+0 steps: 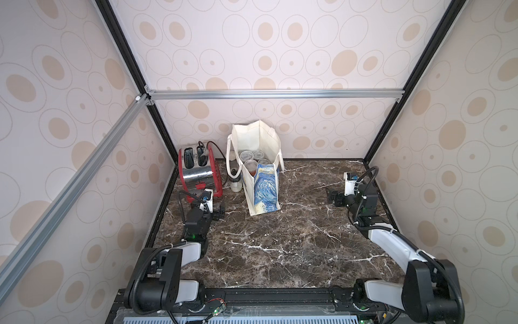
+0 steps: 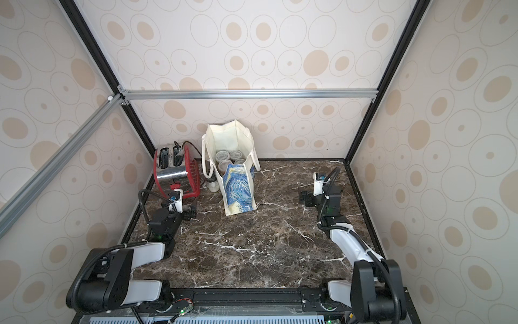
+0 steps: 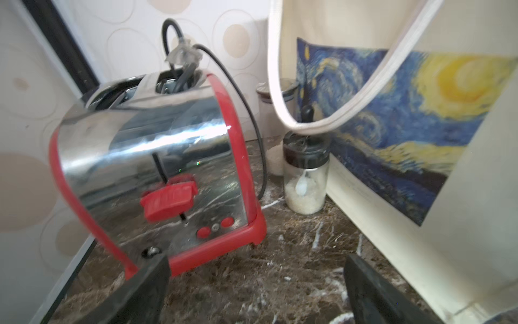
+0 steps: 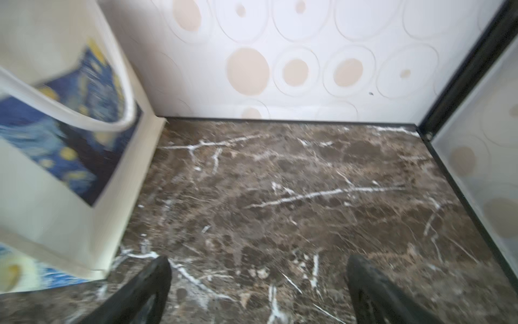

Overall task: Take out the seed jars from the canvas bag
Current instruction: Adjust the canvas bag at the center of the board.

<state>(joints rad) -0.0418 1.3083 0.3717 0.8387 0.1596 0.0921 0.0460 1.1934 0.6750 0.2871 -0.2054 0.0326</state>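
Bright, even light; toaster (image 3: 151,146) glares; both wrist views slightly motion-blurred.

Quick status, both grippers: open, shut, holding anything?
Left gripper: open, holding nothing.
Right gripper: open, holding nothing.

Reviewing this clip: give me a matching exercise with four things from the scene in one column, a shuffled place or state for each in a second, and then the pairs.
Things
1. toaster
2. seed jars
3. black-capped bottle
4. right gripper

Places or states
A. inside the canvas bag
B. jaws open over bare table, holding nothing
C. standing between toaster and bag
D. by the left wall, cord tucked into a slot

Pairs: 1-D, 2-A, 3-C, 4-B
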